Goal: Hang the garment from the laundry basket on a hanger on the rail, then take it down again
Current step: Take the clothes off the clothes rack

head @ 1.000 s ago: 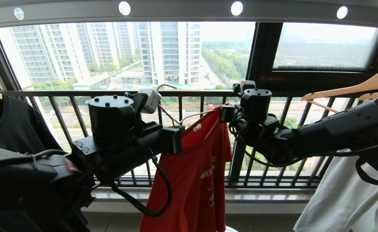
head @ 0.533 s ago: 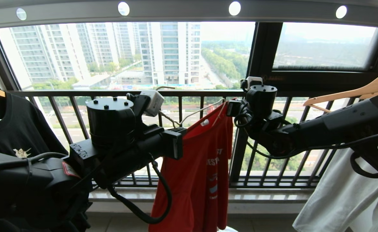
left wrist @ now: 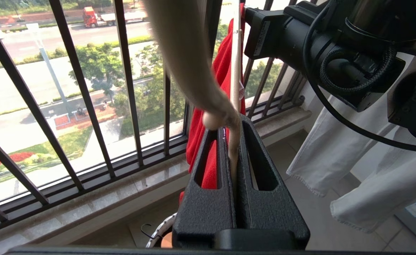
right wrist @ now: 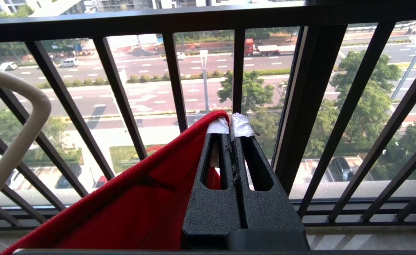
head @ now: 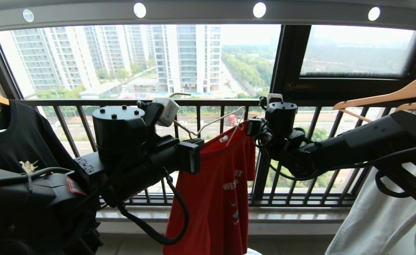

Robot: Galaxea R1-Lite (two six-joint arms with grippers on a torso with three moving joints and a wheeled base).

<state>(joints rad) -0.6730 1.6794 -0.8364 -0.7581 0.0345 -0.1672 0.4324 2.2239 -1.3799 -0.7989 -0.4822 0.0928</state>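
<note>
L gripper [left wrist: 233,141] is clamped tight on the hanger [left wrist: 190,63] wire, R gripper [right wrist: 231,132] pinched shut on the garment [head: 218,191] edge. Shirt dangles mid-air at 6 o'clock below the rail [head: 201,14], w/ black tee [head: 20,145] at 9.

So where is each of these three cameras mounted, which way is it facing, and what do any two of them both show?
Head: on the robot's head, facing the barred window railing; both arms reach forward, the rail overhead.
Left wrist: behind the left gripper, shut on the hanger; the right arm crosses its view.
Right wrist: behind the right gripper, shut on the red T-shirt, facing the street.
Shared: all three show the red T-shirt, the hanger and the railing.
</note>
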